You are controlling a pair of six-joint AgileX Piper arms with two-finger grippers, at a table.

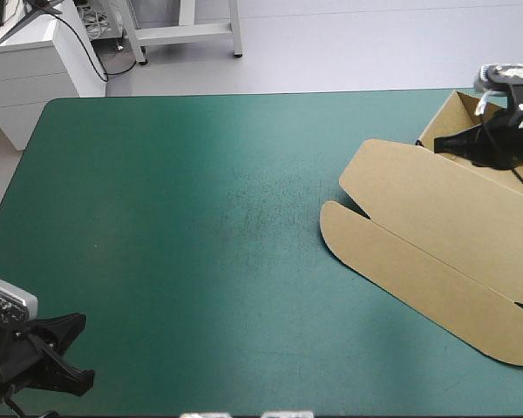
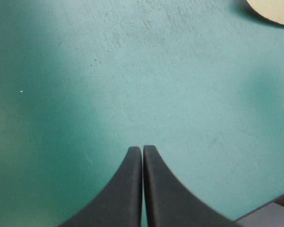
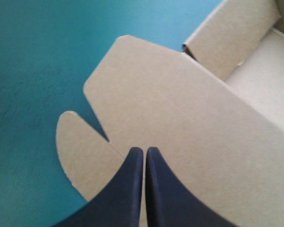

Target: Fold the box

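1. Plainly, the box (image 1: pixel 436 218) lies at the table's right side. It is well apart from the left gripper (image 2: pixel 142 150), which hangs over bare cover (image 1: pixel 200 218) by the near-left corner.
2. We see that gripper's fingers pressed together, holding nothing.
3. We find the right gripper (image 3: pixel 145 150) directly over the box, its 2 fingers also together in 1 arch. Board shows under them, and we judge that they clamp none of it.
4. The tray (image 1: pixel 466 109) stands with walls raised at the far-right end. The lid (image 1: pixel 444 205) lies flat, spreading from the tray toward the table's middle, with its flap (image 1: pixel 401 270) outermost.
5. We read the lid's long axis as slantwise, from the table's middle toward the near-right edge.
6. We judge the right arm the nearer by far, so the coming move looks to be its own. The lid's free edge lies ahead of its tips, while the left arm would have to cross the table.
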